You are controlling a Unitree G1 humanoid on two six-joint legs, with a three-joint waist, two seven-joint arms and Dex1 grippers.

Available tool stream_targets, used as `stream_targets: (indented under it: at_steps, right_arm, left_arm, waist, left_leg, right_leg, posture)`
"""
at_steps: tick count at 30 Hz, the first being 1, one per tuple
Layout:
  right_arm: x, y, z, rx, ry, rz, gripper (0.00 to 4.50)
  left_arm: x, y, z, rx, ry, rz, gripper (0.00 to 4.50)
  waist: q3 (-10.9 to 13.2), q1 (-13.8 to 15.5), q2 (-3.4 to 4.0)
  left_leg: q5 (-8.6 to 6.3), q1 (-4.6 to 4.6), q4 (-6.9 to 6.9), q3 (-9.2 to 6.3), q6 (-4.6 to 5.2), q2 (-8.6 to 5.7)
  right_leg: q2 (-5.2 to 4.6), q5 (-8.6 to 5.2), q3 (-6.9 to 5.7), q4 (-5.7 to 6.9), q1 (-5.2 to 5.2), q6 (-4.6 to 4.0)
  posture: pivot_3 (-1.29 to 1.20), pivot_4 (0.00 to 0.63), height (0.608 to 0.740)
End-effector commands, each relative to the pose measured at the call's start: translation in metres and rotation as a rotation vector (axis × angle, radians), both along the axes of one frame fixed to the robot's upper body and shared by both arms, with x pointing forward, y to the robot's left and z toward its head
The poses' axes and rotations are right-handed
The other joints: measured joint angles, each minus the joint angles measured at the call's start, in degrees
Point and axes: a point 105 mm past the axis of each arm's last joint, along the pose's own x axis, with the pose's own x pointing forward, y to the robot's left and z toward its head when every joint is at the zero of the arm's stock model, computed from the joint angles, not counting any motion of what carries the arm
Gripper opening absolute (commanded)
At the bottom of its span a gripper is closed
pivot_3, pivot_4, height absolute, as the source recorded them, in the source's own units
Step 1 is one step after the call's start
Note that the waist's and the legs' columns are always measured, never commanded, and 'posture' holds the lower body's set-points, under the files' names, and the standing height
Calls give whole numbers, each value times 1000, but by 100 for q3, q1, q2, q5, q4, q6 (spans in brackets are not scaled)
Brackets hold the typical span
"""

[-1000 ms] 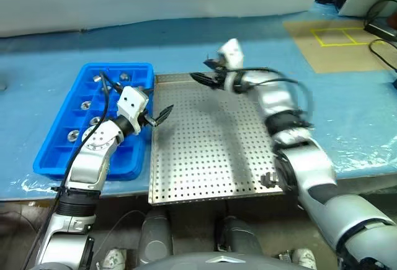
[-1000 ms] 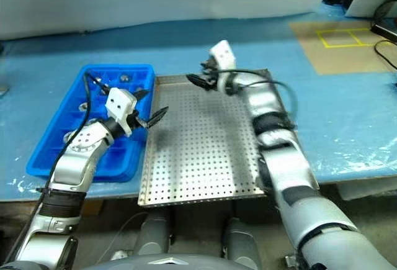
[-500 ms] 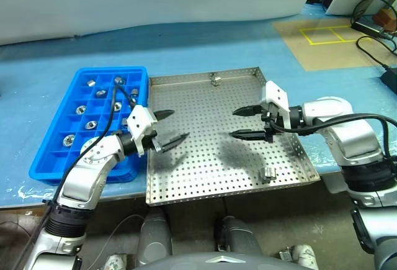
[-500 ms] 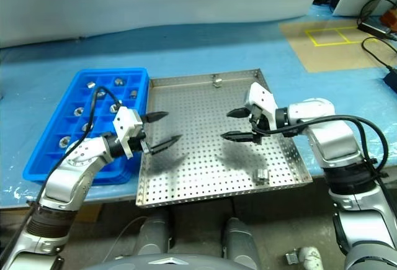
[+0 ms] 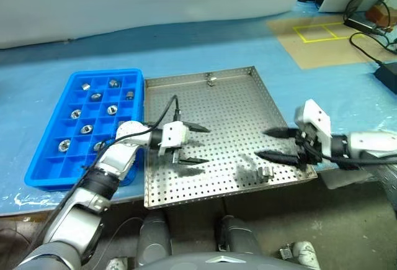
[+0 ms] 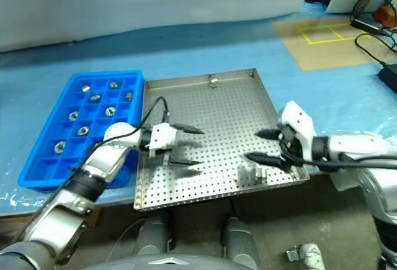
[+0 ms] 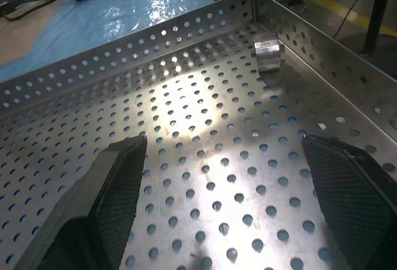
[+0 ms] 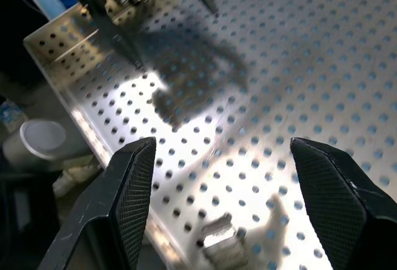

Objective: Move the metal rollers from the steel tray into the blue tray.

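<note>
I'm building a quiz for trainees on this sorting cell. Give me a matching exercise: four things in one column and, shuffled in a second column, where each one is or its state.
Things:
1. roller at the far rim
2. roller near the right end effector
3. blue tray
4. left end effector

Places or states:
A. open, over the steel tray's perforated floor
B. on the robot's left, beside the steel tray, rollers in its compartments
C. against the steel tray's far edge
D. in the steel tray's near right corner

Pairs: 1-C, 2-D, 3-B, 4-A
</note>
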Motion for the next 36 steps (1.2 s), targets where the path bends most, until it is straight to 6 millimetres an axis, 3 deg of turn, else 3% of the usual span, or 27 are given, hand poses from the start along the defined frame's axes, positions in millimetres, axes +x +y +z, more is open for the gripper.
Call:
stream_targets:
  at_steps: [1, 5, 11, 14, 21, 27, 36]
  right_arm:
    - [-8, 7, 14, -16, -48, 69, 3610]
    - [0, 13, 12, -24, -49, 88, 3610]
    - [-2, 12, -14, -75, 17, 118, 3610]
    - [-3, 8, -21, -69, 67, 116, 3610]
    - [4, -20, -50, -105, 133, 16, 3610]
    - [-5, -22, -69, -112, 147, 15, 3610]
    - [5, -49, -79, -109, 123, -27, 3610]
  left_arm:
    - [-1, -6, 7, -34, -20, -19, 4271]
    - [-6, -3, 3, -48, 10, 13, 4271]
    - [-15, 5, -3, -68, 47, 93, 4271]
    - [-15, 9, 4, -102, 67, 142, 4271]
    - [-17, 23, 23, -153, 120, 219, 4271]
    - [-22, 22, 22, -144, 127, 235, 4271]
    - [-23, 20, 16, -150, 144, 243, 4271]
  waist:
    - [0, -121, 1]
    - [0, -226, 1]
    - [0, -155, 0]
    - [0, -142, 0]
    - [1, -143, 0]
    - [1, -143, 0]
    - [1, -154, 0]
  left_leg:
    - [-1, 6, 0, 2, 1, 0]
    - [-5, 40, -2, 5, 8, 0]
    - [-7, 55, -6, 7, 11, -3]
    - [-7, 48, -5, 8, 11, -11]
    - [-11, 48, -7, 9, 18, -8]
    - [-14, 47, -12, 11, 22, -3]
    - [-18, 45, -9, 15, 29, -9]
  right_leg:
    - [0, -2, 4, 1, 0, -4]
    - [4, -7, 15, 6, 18, -12]
    - [-2, -11, 13, -5, 40, -12]
    - [-9, -11, 12, -12, 39, -12]
    - [-7, -11, 10, -13, 36, -12]
    - [-5, -12, 10, -16, 33, -12]
    - [-9, -12, 12, -19, 31, -10]
  posture:
    - [-354, 150, 740]
    - [-323, 150, 740]
    - [-293, 150, 740]
    - [-262, 150, 740]
    - [-230, 150, 740]
    - [-220, 150, 740]
    - [-222, 150, 740]
